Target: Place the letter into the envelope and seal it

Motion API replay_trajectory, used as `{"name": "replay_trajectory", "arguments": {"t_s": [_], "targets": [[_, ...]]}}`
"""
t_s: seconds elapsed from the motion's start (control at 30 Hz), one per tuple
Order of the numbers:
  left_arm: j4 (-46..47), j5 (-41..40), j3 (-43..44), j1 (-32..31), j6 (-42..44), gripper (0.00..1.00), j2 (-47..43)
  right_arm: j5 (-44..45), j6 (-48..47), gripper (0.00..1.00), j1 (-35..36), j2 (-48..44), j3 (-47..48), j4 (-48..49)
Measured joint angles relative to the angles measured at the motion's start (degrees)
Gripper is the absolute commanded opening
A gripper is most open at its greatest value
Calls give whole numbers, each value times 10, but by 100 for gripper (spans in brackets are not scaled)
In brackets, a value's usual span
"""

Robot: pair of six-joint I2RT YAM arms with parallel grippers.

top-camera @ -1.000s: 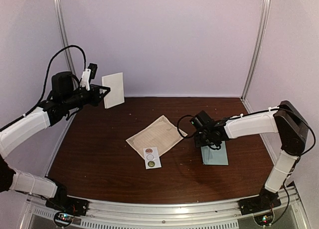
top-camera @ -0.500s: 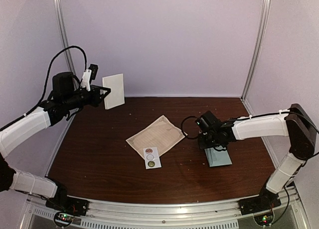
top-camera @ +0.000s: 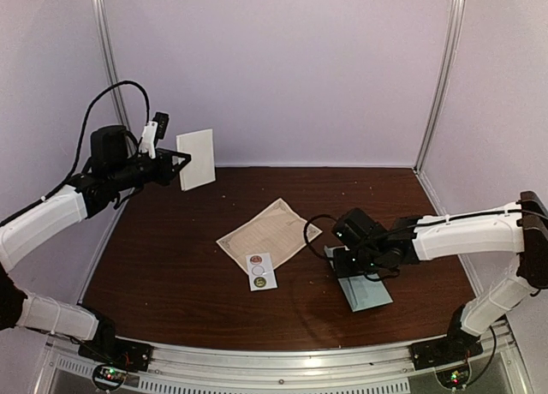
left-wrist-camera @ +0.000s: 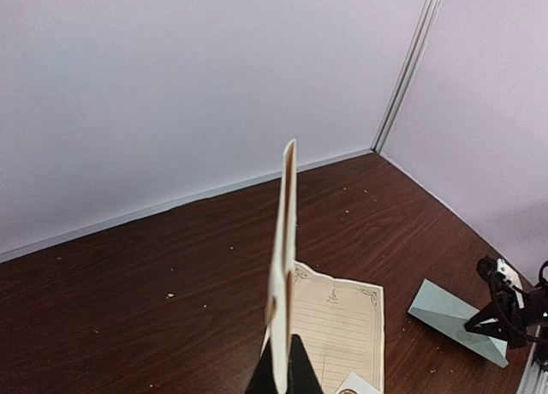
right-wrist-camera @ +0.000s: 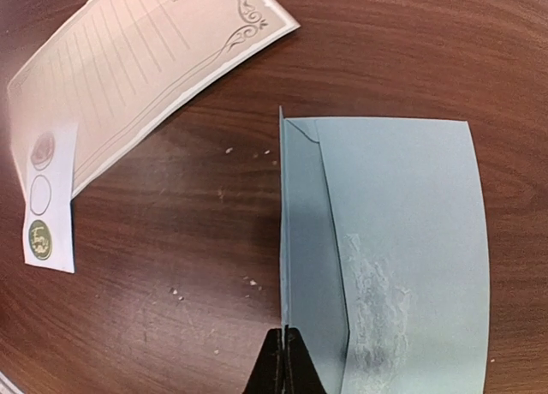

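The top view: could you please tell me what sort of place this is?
Probably a robot test booth: plain pale walls joined by metal posts, and a wooden table whose near edge carries a metal rail with the left arm and right arm bolted on.

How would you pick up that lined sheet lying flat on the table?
Probably at the right corner of the lined sheet, coming in low from the right: it lies flat and thin, and that corner is bare, while the sticker strip sits at its near corner.
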Motion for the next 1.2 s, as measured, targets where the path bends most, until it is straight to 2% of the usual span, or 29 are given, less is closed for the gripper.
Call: {"name": "replay_trajectory", "arguments": {"t_s": [0.17,0.23,0.33,0.47,0.63,0.7,0.9,1.03,1.2], "targets": [[0,2,0,0,-3,0,0,-1,41,0,48,30,14,3],[0,3,0,0,-5,0,0,-2,54,4,63,43,26,5],[0,3,-1,0,-9,0,0,-5,68,19,76,58,41,9],[0,3,-1,0,-11,0,0,-25,75,51,83,77,59,28],[0,3,-2,0,-13,0,0,-42,76,68,86,76,73,41],[0,4,-2,0,-14,0,0,-40,73,70,86,67,75,42],[5,25,-1,-20,-28,0,15,-30,52,68,72,3,74,40],[3,21,1,-74,-71,0,38,-31,33,68,23,-47,41,62],[19,-27,-5,-169,-171,0,47,-64,10,66,-50,-96,-47,99]]}}
